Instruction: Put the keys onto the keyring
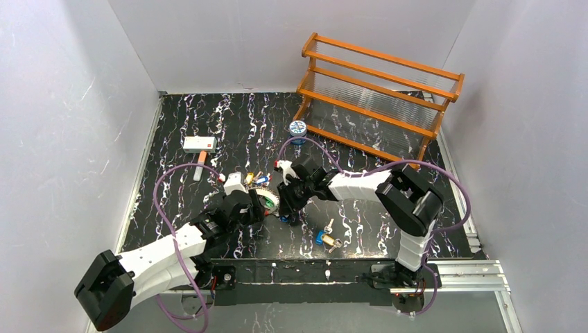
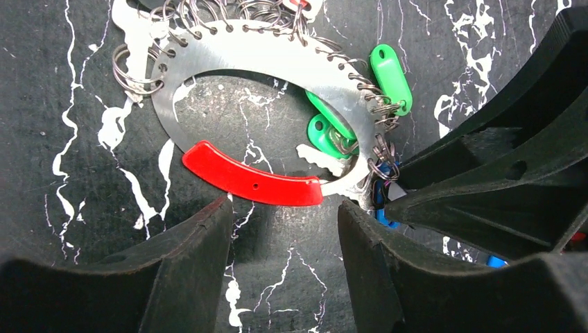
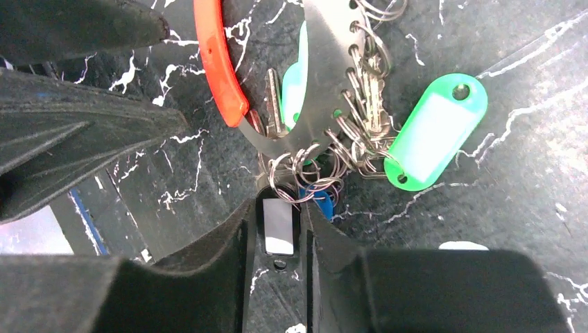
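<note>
keyring [image 2: 277,59], a flat silvery ring with holes round its edge, lies on the black marbled table [image 1: 360,229] at the middle of the top view, between the two gripper tips. small split rings [image 2: 135,73] hang from its holes and a red grip piece [image 2: 253,182] closes its lower arc in the left wrist view. a green tag [image 3: 435,132] lies outside the ring on its split ring, touching the rim; a second green one [image 2: 322,132] and a silver key [image 2: 320,158] lie inside the ring opening. a blue key head [image 3: 321,202] sits under the split rings at the ring's edge, just above the right fingers. left gripper [image 2: 284,232] is open about halfway, with nothing between its jaws; the tips sit just below the red grip piece, and contact cannot be told. right gripper [image 3: 277,257] has its jaws narrow, a small dark piece with a shiny rectangular face [image 3: 278,227] filling the gap; cannot tell if it is clamped. loose blue and gold keys [image 1: 326,238] lie apart, lower right of the ring in the top view, and more keys [image 1: 256,178] lie just above the left wrist. a blue-and-white tin [image 1: 297,127] stands above centre, a wooden rack [image 1: 378,90] at upper right, a white box [image 1: 200,143] at upper left.
</note>
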`<state>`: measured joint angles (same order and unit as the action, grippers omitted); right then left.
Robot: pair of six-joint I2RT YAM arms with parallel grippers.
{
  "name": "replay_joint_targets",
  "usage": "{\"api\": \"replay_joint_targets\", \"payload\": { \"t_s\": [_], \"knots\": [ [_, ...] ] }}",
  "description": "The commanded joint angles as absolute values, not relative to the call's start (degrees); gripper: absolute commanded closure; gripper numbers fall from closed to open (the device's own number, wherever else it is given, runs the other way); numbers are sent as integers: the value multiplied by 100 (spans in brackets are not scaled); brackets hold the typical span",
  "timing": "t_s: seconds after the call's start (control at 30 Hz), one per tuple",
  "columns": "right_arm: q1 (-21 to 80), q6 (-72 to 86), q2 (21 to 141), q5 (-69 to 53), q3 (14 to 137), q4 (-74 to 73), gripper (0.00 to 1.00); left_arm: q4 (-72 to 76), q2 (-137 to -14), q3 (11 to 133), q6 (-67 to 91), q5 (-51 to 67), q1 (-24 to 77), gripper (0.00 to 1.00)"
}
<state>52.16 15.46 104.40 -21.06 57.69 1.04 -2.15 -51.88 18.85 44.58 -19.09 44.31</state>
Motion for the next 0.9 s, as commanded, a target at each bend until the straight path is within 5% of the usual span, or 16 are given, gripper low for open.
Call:
{"api": "replay_joint_targets", "payload": {
  "t_s": [0.0,0.2,0.43,0.87],
  "knots": [
    [5357,1468,10672,-2833,5908,253,74,-480,-5065,2065,4447,-2211,4403,44],
    [5388,1541,10171,-3740,5384,1217,82,-510,-5010,2032,4470,-2293,4400,44],
    [5243,1560,9488,-3472,5192,1486,51,-566,-4988,1997,4492,-2276,4397,44],
    [5215,1039,9722,-2903,5484,702,47,-609,-4904,1923,4555,-2261,4399,43]
  ]
}}
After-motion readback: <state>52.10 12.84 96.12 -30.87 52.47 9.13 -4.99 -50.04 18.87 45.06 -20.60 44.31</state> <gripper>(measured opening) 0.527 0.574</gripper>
